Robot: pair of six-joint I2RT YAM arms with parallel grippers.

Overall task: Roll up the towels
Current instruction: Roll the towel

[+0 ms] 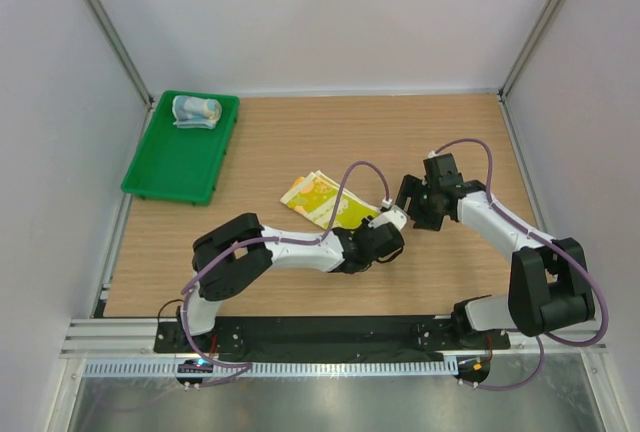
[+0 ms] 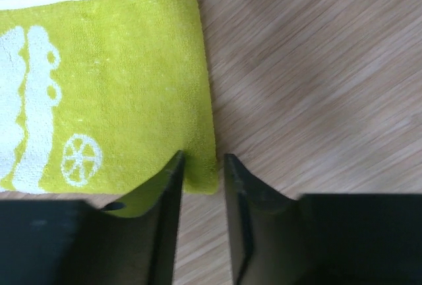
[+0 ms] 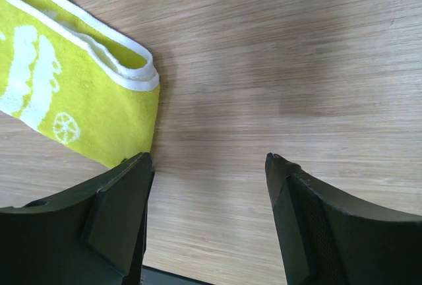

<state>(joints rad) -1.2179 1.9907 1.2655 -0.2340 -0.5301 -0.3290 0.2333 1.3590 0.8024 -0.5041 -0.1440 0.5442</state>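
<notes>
Left gripper (image 2: 202, 155): jaws narrow, astride towel (image 2: 119, 67) corner; whether gripped cannot be told. Right gripper (image 3: 208, 159): jaws wide over table (image 3: 297, 67), towel beside one jaw.

White-and-black left arm (image 1: 290, 252) and right arm (image 1: 500, 222), looping purple cables (image 1: 356, 164), matte black jaws.

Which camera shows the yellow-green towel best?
Top external: nearly the whole yellow-green towel, folded flat. Left wrist shows a large patterned part, with its edge between the fingers of the left gripper; right wrist only a white-hemmed corner.
</notes>
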